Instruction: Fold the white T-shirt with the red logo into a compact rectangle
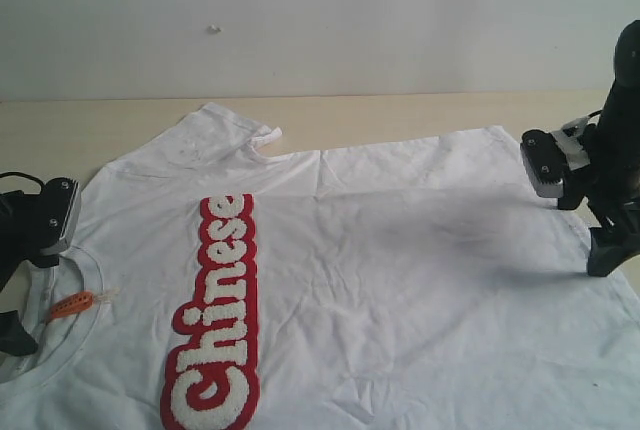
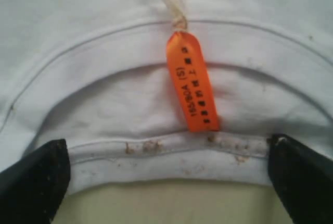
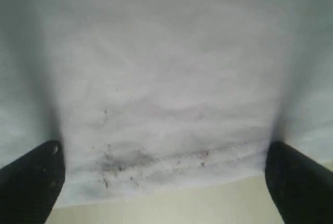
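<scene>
The white T-shirt (image 1: 400, 250) is spread flat on the table (image 1: 400, 115). The left gripper (image 2: 166, 153) is held with jaws wide, and the collar (image 2: 156, 153) and orange neck tag (image 2: 191, 83) are framed between them. The right gripper (image 3: 164, 153) is likewise spread wide, with a soiled stitched edge between its jaws. The red logo (image 1: 215, 320) is seen well apart from both.

T-shirts: one white T-shirt (image 1: 400, 270) lay before me.
Logos: one red logo (image 1: 215, 330) ran across it; I counted seven white letters.
Neck tags: one orange tag (image 2: 192, 86), on one pale string (image 2: 174, 5).
Grippers: two, both mine, the left gripper (image 2: 169, 182) and the right gripper (image 3: 164, 182).
Fingers (image 2: 31, 182): two dark ones showed at each gripper, four in all.
Tables: one pale table (image 1: 400, 115).
</scene>
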Tool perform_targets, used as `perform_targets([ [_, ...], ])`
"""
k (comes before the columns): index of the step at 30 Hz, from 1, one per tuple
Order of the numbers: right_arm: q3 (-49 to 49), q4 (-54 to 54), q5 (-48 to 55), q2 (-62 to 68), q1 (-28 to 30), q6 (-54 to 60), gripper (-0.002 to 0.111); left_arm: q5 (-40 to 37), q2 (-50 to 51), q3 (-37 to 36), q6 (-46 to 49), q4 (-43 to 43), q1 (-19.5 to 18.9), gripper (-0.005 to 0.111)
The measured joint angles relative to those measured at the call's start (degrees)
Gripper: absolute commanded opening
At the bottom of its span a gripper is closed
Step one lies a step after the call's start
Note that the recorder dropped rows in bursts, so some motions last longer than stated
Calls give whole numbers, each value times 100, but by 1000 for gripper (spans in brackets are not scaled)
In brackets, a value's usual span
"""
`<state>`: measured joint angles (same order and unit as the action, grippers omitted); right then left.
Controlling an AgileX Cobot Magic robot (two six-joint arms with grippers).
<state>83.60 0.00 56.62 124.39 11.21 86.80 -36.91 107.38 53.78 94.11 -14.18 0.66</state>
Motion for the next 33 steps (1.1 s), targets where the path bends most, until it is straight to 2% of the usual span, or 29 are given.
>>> perform_targets([
  [4, 0, -443, 0, 0, 0, 13, 105, 0, 0, 0, 0, 0, 0, 105],
  [14, 0, -122, -107, 46, 0, 277, 105, -10, 0, 0, 0, 0, 0, 105],
  [24, 0, -297, -58, -105, 0, 516, 105, -21, 12, 0, 0, 0, 0, 105],
  [33, 0, 359, -96, -296, 0, 748, 105, -32, 34, 10, -11, 0, 0, 105],
])
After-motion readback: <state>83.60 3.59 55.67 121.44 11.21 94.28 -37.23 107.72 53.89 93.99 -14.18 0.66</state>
